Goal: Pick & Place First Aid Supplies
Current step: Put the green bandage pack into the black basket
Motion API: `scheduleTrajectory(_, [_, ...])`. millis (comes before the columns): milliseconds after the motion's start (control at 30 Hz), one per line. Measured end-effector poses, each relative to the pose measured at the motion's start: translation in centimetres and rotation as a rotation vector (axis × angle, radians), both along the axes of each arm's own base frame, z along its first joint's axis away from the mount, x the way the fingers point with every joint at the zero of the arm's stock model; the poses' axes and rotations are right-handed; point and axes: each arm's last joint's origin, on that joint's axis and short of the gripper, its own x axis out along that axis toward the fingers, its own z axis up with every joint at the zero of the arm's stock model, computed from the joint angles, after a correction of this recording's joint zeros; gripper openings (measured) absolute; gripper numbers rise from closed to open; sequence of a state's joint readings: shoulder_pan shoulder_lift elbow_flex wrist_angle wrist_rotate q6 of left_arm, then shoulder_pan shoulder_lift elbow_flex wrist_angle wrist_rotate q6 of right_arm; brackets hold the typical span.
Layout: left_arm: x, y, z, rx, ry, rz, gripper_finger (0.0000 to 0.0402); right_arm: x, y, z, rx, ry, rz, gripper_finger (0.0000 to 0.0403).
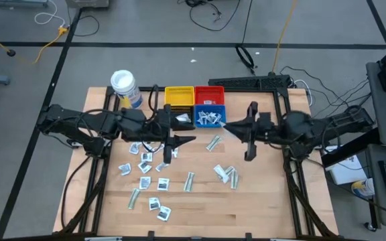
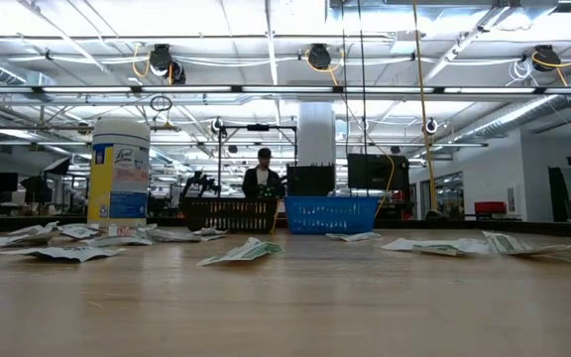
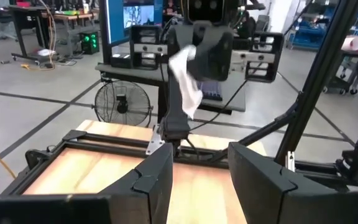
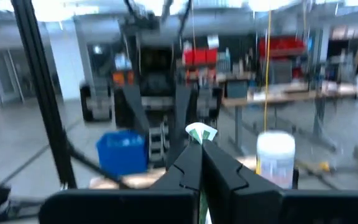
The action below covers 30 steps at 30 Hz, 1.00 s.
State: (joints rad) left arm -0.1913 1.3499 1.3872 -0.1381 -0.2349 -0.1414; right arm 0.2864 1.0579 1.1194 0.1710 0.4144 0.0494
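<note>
White and silvery, the packet (image 4: 201,132) pinched between the closed fingers of the right gripper (image 4: 202,151) pokes out past their tips, and in the left wrist view it hangs as a pale flap from that same gripper, raised well above the wooden table (image 1: 260,201). In the high view the right gripper (image 1: 228,127) sits just beside the blue bin (image 1: 210,118), which already holds several packets, but the step in hand looks like a handover to the left gripper: it would go best by carrying the packet fully between the left fingers and having them close before letting go, since a thin, light packet can flutter sideways and land on the table below. The left gripper (image 1: 177,141) hovers with its fingers spread and nothing between them, above the scattered packets (image 1: 146,175) lying flat on the left half of the table; a few more strips (image 1: 225,173) lie nearer the right arm, apart from either gripper.
</note>
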Motion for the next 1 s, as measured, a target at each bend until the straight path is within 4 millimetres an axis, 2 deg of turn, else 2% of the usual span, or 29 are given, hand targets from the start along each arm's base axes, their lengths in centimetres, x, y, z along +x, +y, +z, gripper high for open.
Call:
scheduleTrajectory(167, [0.1,0.0,0.6,-0.018,-0.067,0.002,0.0159,1.1,0.3,0.3,-0.021,-0.077,0.037,0.0])
scheduleTrajectory(367, [0.3,0.0,0.6,-0.03,-0.076,0.003,0.0159,3.3,0.4,0.7,-0.044,-0.089,0.02,0.0])
scheduleTrajectory(767, [0.3,0.0,0.7,-0.018,-0.08,0.003,0.0159,8.1,-0.1,2.5,-0.08,-0.108,0.111,0.0])
scheduleTrajectory(1000, [0.3,0.0,0.7,-0.019,-0.081,-0.005,0.0159,10.5,-0.3,2.2,-0.09,-0.09,0.136,0.0])
